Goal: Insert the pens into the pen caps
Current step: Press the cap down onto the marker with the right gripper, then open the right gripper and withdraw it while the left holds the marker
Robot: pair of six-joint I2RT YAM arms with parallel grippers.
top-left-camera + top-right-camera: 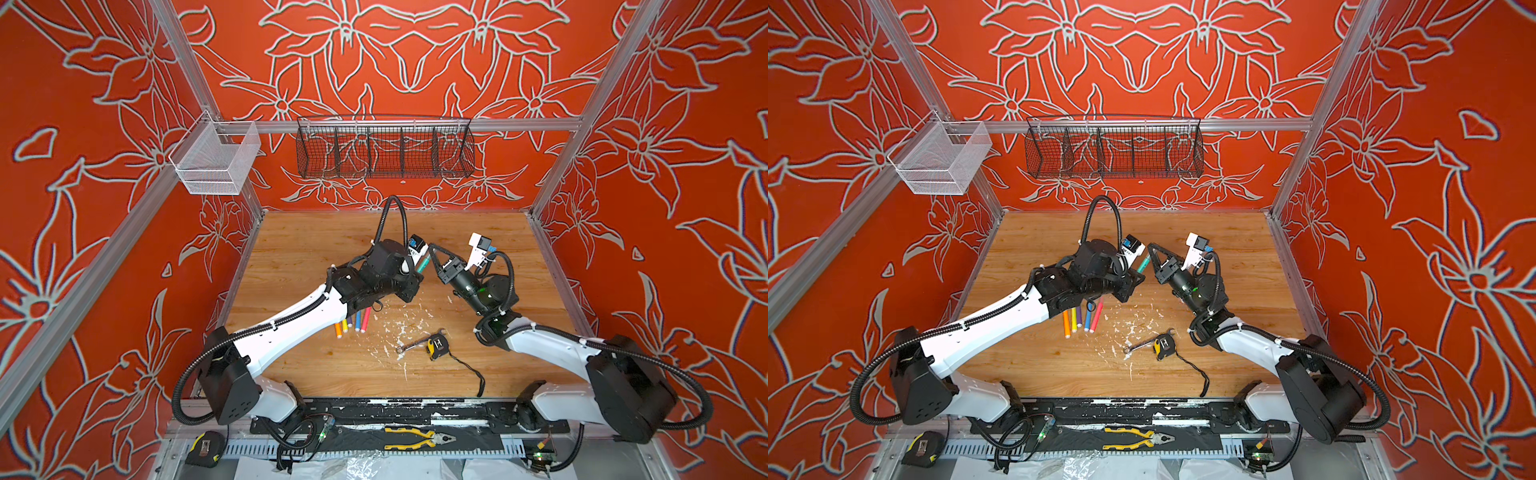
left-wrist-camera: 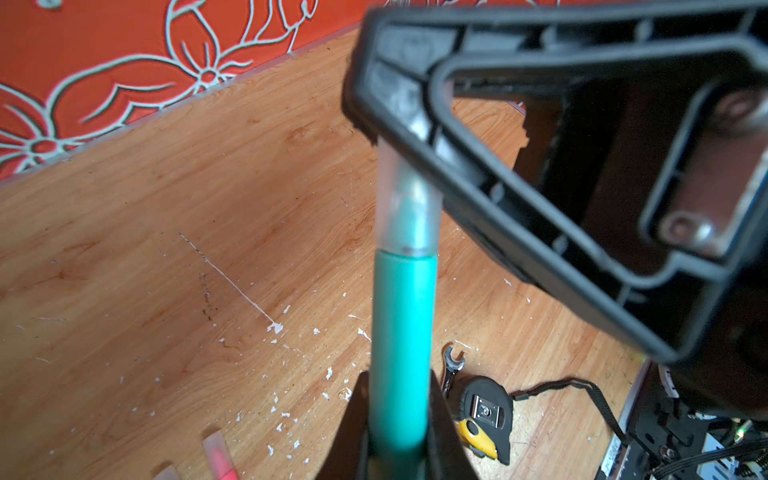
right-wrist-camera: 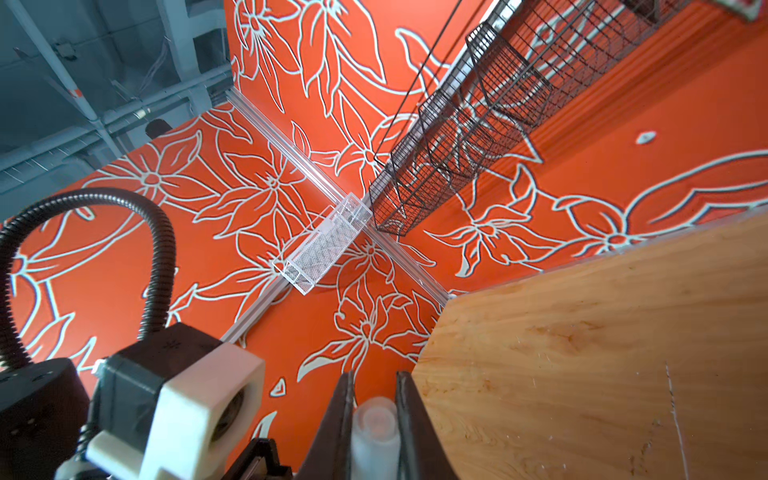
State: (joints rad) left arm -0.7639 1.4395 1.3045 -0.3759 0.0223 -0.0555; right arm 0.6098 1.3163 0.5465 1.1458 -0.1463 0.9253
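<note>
In a top view: green pen (image 1: pixel 423 264) aloft, five pens (image 1: pixel 357 322) lying on table (image 1: pixel 311 257). Left wrist: left gripper (image 2: pixel 399 395) pinching the barrel, tip inside cap (image 2: pixel 409 212). Right wrist: right gripper (image 3: pixel 374 395) clamped on cap. Likely final pen, nearly seated.

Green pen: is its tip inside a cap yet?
In. The clear cap covers the tip of the green pen, rim against its barrel.

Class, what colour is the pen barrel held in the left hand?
Teal green; the pen shows best in the left wrist view.
</note>
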